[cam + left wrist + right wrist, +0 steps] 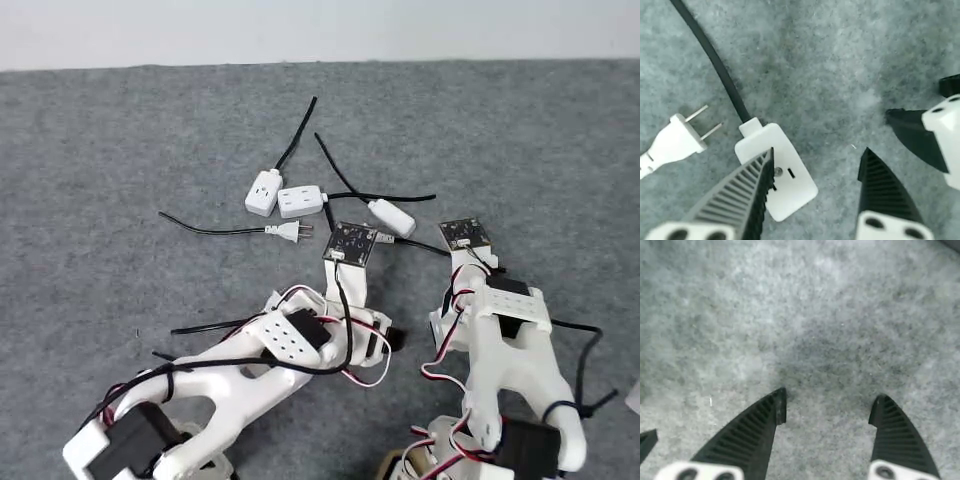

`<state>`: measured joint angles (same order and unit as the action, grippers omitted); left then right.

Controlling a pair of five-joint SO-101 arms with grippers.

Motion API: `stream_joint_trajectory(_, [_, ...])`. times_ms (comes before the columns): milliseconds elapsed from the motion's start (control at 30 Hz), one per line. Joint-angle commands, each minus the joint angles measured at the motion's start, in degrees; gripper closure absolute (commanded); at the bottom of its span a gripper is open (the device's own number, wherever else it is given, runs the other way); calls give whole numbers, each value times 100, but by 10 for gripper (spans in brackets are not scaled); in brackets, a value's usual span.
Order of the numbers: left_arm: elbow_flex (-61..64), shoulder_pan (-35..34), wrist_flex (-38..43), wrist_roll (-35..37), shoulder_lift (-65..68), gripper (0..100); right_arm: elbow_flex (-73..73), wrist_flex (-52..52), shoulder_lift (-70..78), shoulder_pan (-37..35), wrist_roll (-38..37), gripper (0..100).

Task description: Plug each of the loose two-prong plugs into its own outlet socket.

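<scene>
Soft, even light from above covers the grey worktop [120,140], bright yet without glare. Shadows are faint and short (a dim patch lies just ahead of the right claw [830,396]). The white outlet socket [795,187] shows no blown highlights.

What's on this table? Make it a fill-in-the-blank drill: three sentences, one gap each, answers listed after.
1. The loose plug has ___ bare prongs.
2. The cord running into the socket by the left tool is ___ in colour.
3. The right tool stands ___, with nothing between its fingers.

Missing words: two; black; open.
</scene>
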<state>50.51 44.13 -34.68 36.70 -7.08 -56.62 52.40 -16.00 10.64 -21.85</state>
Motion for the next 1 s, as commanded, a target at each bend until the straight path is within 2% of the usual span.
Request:
stream_joint_trajectory(0, [-75, 114, -132, 53, 88, 735, 149, -22, -4, -92, -62, 732])
stream_joint_trajectory(233, [-57, 396, -334, 53, 70, 735, 149, -22, -13, -92, -70, 732])
stream_joint_trajectory(467, [40, 369, -343, 53, 70, 735, 149, -22, -13, -92, -70, 732])
stream_joint_trajectory(967, [57, -730, -598, 18, 70, 735, 149, -22, -22, -84, -79, 732])
